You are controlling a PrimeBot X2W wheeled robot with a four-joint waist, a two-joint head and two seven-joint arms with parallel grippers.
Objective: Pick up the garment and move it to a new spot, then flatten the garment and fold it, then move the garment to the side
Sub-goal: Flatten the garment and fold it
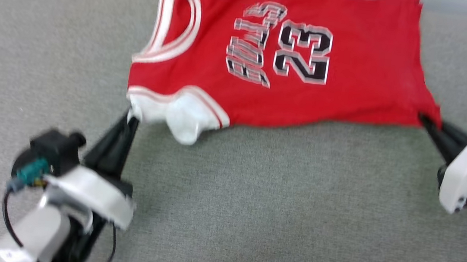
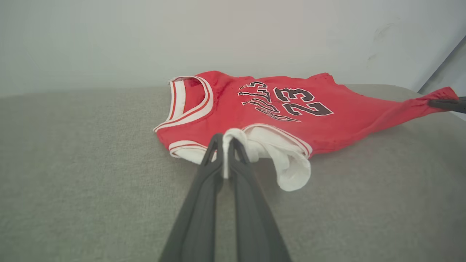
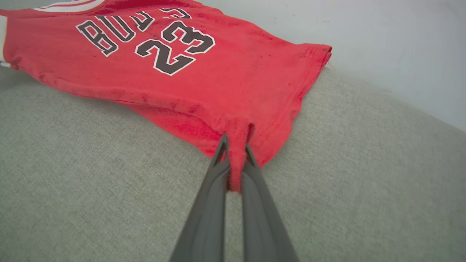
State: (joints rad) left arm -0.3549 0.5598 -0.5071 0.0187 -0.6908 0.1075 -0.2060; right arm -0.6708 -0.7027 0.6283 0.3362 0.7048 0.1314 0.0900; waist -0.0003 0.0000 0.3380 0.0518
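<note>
In the head view the garment (image 1: 293, 59) lies spread face up on the grey padded surface (image 1: 252, 202), red with white sleeves, striped trim and a black 23; it looks light, soft and limp, so hold it by its corners. In the left wrist view your left gripper (image 2: 222, 142) is clamped on the white sleeve's edge. In the right wrist view your right gripper (image 3: 236, 147) is pinched shut on a red hem corner.

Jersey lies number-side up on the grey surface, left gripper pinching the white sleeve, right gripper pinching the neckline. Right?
No: the right gripper pinches the red hem corner of the jersey, not the neckline; the right wrist view shows it. The rest holds.
</note>
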